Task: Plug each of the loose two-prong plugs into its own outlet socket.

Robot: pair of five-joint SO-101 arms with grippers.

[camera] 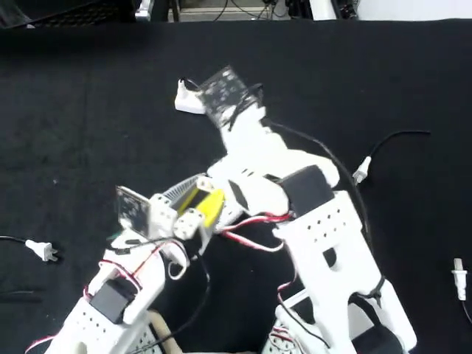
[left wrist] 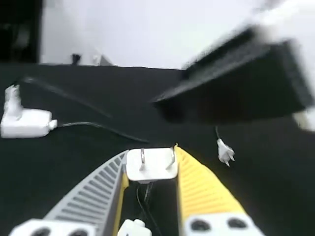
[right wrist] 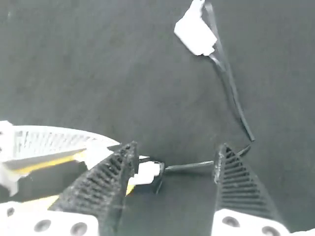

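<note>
Sitting between grey and yellow fingers with its prongs pointing out past their tips, a white two-prong plug point(left wrist: 150, 166) is clamped in the left claw point(left wrist: 150, 153), whose arm reaches from the near left toward the table's middle. The right claw point(right wrist: 177, 150) hangs just beside it, black fingers wide apart and holding nothing, with the black cord point(right wrist: 189, 168) showing between them. The white outlet block point(camera: 188, 99) lies farther off. A second plug point(camera: 40, 251) lies near left, a third plug point(camera: 361, 171) right.

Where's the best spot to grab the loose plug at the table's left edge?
Probably take the plug by its white body, from above, pinching across its sides: it lies flat on the table, prongs pointing inward, cord trailing off the edge.
</note>
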